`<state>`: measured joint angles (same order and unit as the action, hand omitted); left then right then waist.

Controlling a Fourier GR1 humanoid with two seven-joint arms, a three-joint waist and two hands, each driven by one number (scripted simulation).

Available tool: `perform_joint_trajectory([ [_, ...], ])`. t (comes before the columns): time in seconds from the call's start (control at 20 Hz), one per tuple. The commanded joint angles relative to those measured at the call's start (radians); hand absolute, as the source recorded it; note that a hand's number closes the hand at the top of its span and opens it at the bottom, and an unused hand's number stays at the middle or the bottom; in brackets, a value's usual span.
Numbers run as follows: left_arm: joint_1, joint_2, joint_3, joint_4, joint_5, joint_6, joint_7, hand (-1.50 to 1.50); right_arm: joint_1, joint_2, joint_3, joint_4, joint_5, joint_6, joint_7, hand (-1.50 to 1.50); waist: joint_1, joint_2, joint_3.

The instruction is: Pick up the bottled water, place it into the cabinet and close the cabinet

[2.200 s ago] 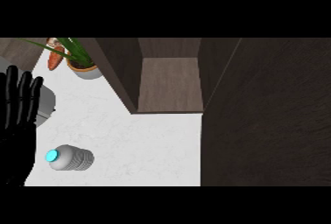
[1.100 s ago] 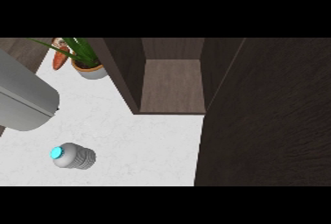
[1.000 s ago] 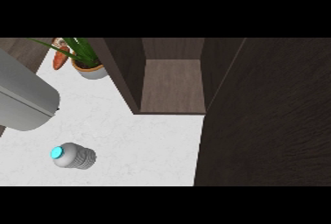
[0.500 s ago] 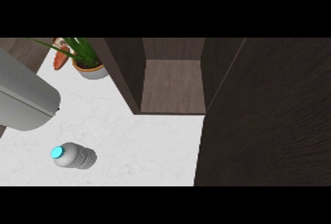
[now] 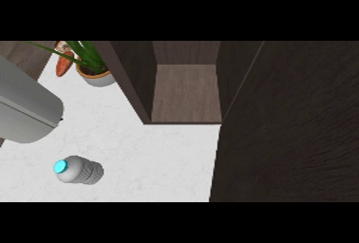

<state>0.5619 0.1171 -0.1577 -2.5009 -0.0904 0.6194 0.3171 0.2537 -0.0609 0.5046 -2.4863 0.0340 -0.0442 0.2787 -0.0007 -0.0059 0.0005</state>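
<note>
A white, faintly marbled desk [image 5: 147,152] fills the lower left of the head view, with dark wood rising behind it and to the right. The bottled water [image 5: 79,170] stands upright on the desk near the lower left, its bright turquoise cap on top, its ribbed grey body below; nothing touches it. Up and to the right of it stands the cabinet [image 5: 186,90], open, its bare brown shelf showing between dark side walls. The cabinet door [image 5: 294,128] hangs open as a broad dark panel covering the right side of the view. Above and left of the bottle a grey object standing on the desk crosses the left edge, apart from the bottle; no hand shows, so whether the fingers are released or clenched cannot be told. At the upper left a potted plant [image 5: 92,71] sits on the desk, with a carrot [image 5: 63,64] just beside its pot
</note>
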Motion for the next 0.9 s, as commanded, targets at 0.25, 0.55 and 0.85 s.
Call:
perform_joint_trajectory([
  [0.25, -0.015, 0.017, 0.048, 0.000, -0.011, -0.007, -0.052, -1.50, -0.024, -0.031, 0.088, -0.115, 0.162, -0.070, 0.089, -1.50, -0.002, 0.001, -0.002],
  [0.55, 0.012, 0.007, 0.055, 0.026, 0.023, -0.035, -0.091, -1.50, -0.028, -0.048, 0.116, -0.062, 0.176, -0.092, 0.034, -1.50, 0.000, 0.001, -0.001],
  [0.85, -0.070, -0.032, 0.163, 0.248, 0.129, -0.060, -0.220, -1.50, -0.082, -0.042, 0.152, -0.056, 0.205, -0.150, 0.069, -1.50, -0.002, 0.001, -0.003],
])
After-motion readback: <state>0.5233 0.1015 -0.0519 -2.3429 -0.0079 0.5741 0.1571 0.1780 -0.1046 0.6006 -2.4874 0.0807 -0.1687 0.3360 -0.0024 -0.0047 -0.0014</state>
